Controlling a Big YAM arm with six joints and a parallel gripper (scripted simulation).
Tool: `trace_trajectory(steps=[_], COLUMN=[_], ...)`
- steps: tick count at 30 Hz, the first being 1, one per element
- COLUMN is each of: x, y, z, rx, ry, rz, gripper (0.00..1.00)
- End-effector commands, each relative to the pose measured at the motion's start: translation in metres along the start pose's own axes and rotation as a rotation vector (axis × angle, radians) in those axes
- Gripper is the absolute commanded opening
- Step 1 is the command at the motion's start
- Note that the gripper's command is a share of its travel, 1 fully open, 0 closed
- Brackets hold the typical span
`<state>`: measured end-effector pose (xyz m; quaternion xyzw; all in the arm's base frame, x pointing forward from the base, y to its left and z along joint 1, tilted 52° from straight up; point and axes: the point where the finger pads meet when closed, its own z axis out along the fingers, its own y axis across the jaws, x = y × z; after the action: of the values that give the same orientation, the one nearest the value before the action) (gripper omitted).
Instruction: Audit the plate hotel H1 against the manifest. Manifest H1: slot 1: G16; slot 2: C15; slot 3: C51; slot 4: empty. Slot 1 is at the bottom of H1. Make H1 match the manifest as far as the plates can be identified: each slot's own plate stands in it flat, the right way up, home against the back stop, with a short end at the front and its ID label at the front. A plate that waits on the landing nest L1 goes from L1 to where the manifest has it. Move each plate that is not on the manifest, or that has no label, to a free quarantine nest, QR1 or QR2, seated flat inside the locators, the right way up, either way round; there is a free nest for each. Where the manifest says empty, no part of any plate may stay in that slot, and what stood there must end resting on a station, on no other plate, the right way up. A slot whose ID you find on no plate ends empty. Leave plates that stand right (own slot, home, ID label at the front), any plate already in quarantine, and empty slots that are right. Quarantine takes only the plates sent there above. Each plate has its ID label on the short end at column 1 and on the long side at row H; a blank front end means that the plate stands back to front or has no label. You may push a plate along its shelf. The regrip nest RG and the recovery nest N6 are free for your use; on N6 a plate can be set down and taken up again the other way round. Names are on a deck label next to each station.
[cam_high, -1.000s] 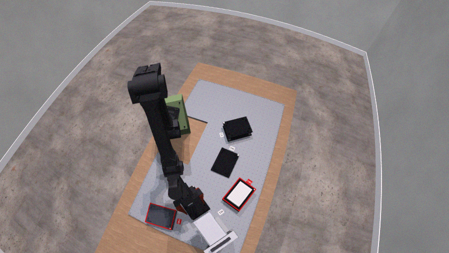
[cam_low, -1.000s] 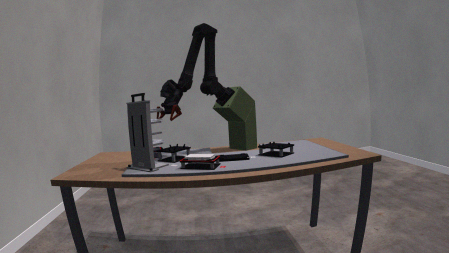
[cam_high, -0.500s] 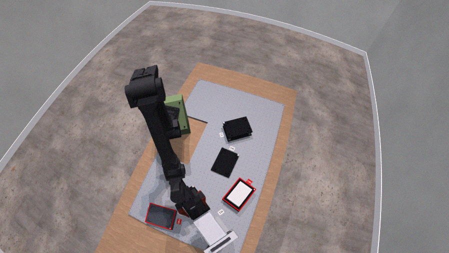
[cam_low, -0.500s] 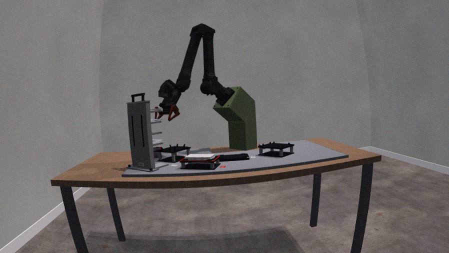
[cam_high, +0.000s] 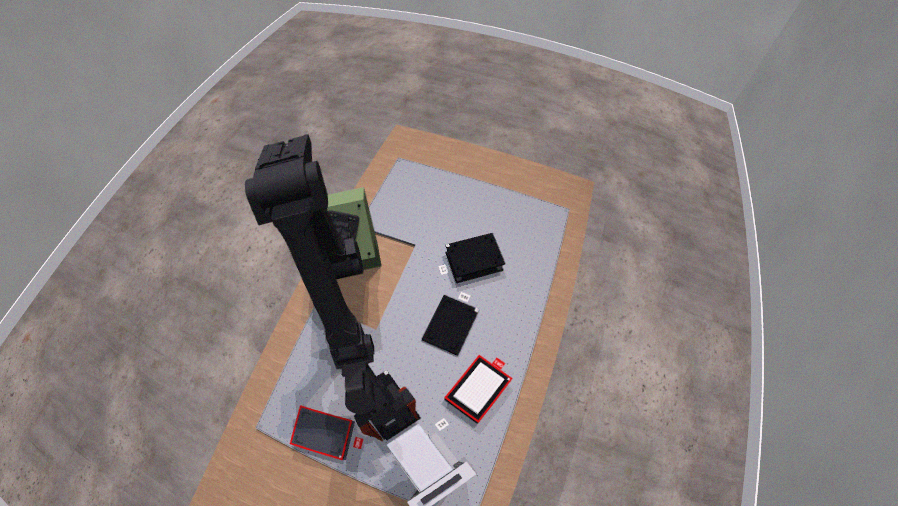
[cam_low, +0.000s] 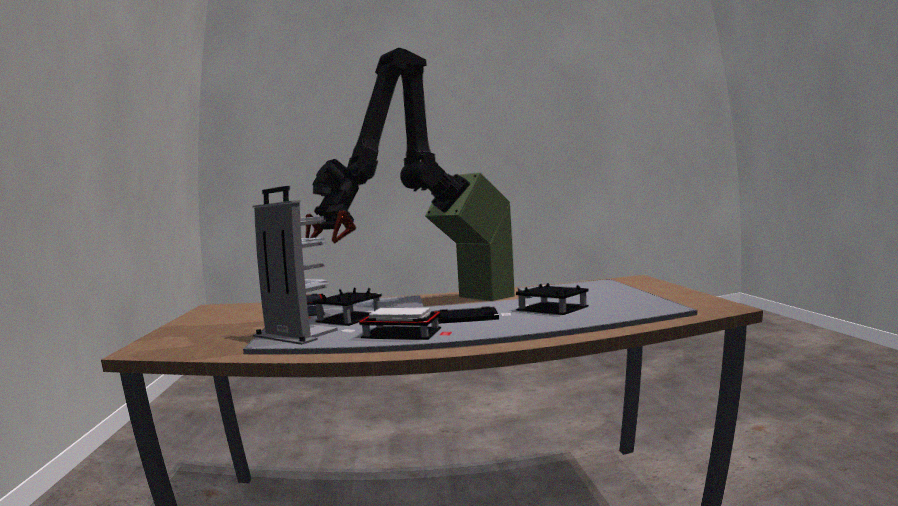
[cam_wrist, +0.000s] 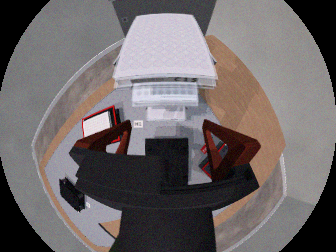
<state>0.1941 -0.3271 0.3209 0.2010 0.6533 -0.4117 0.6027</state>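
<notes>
I see the hand (cam_low: 328, 229) of the black arm released, its dark red fingers spread wide with nothing between them. It hangs at the open front of the tall grey plate hotel with a black handle (cam_low: 280, 270), level with the upper shelves. The hotel stands on the grey perforated mat (cam_high: 502, 238) at the near left corner of the wooden surface (cam_low: 188, 326) in the exterior view.

In the wrist view a wide pale top shelf or plate (cam_wrist: 166, 52) fills the upper part, and under it a white plate with a grid of wells (cam_wrist: 164, 93) shows its front end. The view is blurred, so I cannot read any label, and I cannot say in which slot this plate stands. In the top view, a white plate in the top slot of the hotel (cam_high: 419, 455) lies just beside the hand.

A red-framed nest with a white well plate in it (cam_high: 478, 388) sits near the hotel, toward the mat's long edge. A second red-framed nest with a dark inside (cam_high: 321, 432) is on the other side of the hand, at the corner of the mat. A flat black nest (cam_high: 449, 324) and a raised black nest on posts (cam_high: 475, 256) stand further along the mat, well apart from the hand. The green angled pedestal (cam_low: 483, 245) carries the arm at the far edge.
</notes>
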Motion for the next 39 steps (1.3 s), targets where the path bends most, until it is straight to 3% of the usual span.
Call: trace_trajectory(steps=[1, 23, 32, 33, 39], x=[-0.025, -0.045, -0.043, -0.043, -0.043], y=[-0.001, 0.0, -0.003, -0.003, -0.003], z=[0.011, 0.03, 0.024, 0.024, 0.024], rx=[-0.009, -0.009, 0.002, 0.002, 0.002], ry=[-0.034, -0.035, -0.044, -0.044, -0.044], rz=[-0.023, -0.022, -0.014, -0.014, -0.014], gripper=[1.0, 1.0, 1.0, 0.86, 0.86])
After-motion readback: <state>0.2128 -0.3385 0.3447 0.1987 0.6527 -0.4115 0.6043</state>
